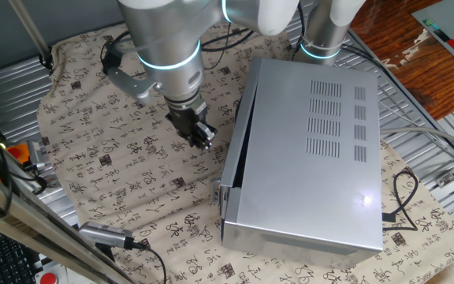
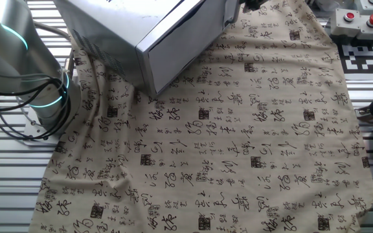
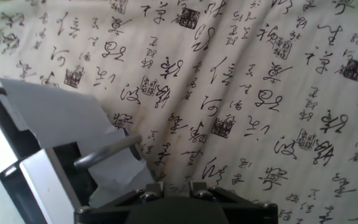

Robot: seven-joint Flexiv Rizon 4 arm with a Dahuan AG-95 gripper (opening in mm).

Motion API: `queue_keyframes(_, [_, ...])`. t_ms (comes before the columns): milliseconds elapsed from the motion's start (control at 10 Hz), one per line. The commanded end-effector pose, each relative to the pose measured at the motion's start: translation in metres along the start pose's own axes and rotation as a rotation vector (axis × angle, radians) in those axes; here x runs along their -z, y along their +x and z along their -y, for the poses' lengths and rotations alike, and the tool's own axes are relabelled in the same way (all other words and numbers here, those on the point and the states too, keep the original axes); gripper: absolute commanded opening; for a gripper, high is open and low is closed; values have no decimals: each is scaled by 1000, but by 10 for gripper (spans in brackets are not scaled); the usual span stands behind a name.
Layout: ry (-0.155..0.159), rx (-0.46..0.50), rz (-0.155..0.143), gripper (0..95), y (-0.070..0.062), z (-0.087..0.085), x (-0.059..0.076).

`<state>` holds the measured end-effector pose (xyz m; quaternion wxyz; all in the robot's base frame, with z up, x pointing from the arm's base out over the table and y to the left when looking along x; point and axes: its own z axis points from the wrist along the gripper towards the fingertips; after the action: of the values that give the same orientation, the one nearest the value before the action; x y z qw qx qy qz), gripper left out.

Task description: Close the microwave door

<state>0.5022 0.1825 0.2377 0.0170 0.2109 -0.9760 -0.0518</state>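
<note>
One large silver-grey metal microwave with vent slots on top sits at 3 o'clock side of fixed view, on beige cloth printed with black calligraphy. Silver-framed microwave door on box's 9 o'clock face, nearly shut, narrow dark gap along its top edge. Black two-finger gripper hangs over cloth at 9 o'clock of door, near but apart. Fingers empty; nearly closed. Orange block at 9 o'clock edge.
</note>
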Motion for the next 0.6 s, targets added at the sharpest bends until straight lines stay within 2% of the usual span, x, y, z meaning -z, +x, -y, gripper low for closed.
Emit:
queue_keyframes(100, [-13, 49, -2, 190, 0, 0, 0])
queue_keyframes(300, [-23, 42, 2, 190, 0, -1, 0])
queue_keyframes(600, [-31, 9, 5, 190, -9, -21, 0])
